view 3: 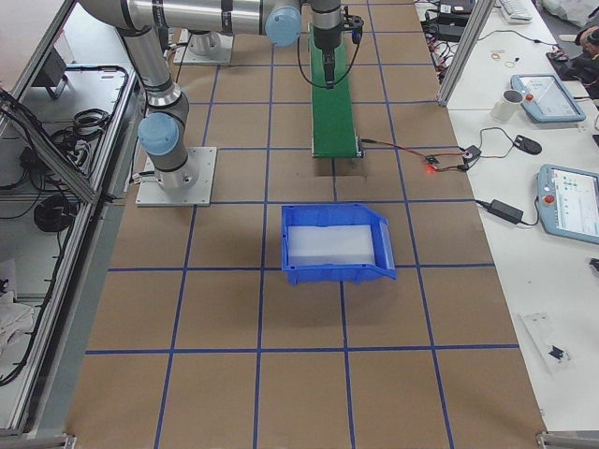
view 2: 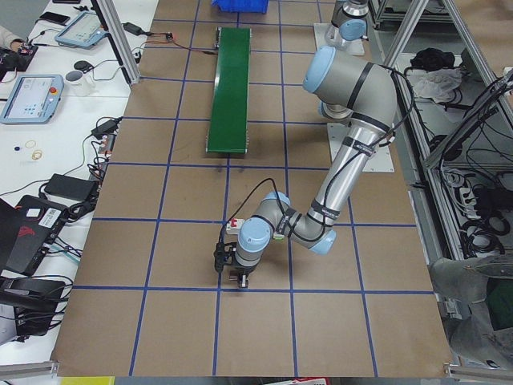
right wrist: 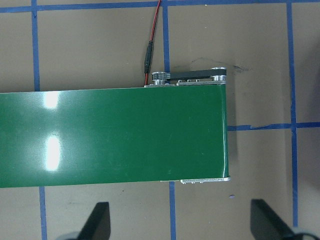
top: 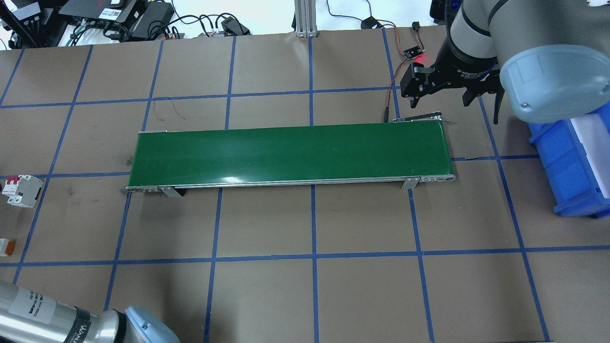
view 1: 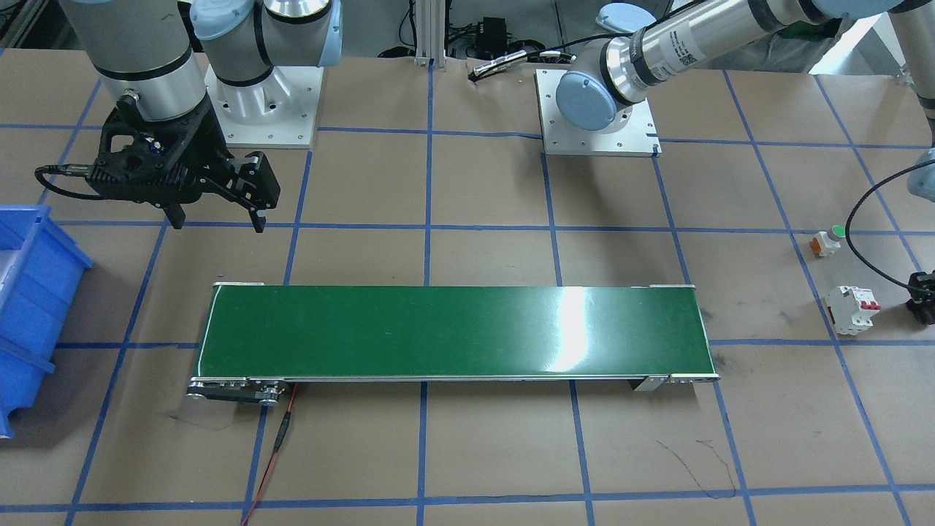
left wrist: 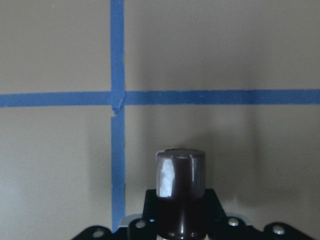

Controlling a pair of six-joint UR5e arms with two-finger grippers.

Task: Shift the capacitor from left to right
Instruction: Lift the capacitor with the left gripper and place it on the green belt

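The capacitor [left wrist: 180, 192], a glossy dark brown cylinder, sits between the black fingers of my left gripper [left wrist: 180, 220], which is shut on it just over the brown table paper and a crossing of blue tape lines. In the exterior left view this gripper [view 2: 238, 275] is low near the table's near end, next to the white breaker. In the front view only its edge [view 1: 922, 296] shows. My right gripper [view 1: 216, 221] is open and empty, hanging above the other end of the green conveyor belt [view 1: 453, 332]; its fingers [right wrist: 99, 220] stand wide apart.
A white breaker with red switches [view 1: 851, 308] and a green-topped push button [view 1: 827, 241] lie near the left gripper. A blue bin [top: 576, 162] stands past the belt's right end. A red wire [view 1: 281, 438] runs from the belt's motor end.
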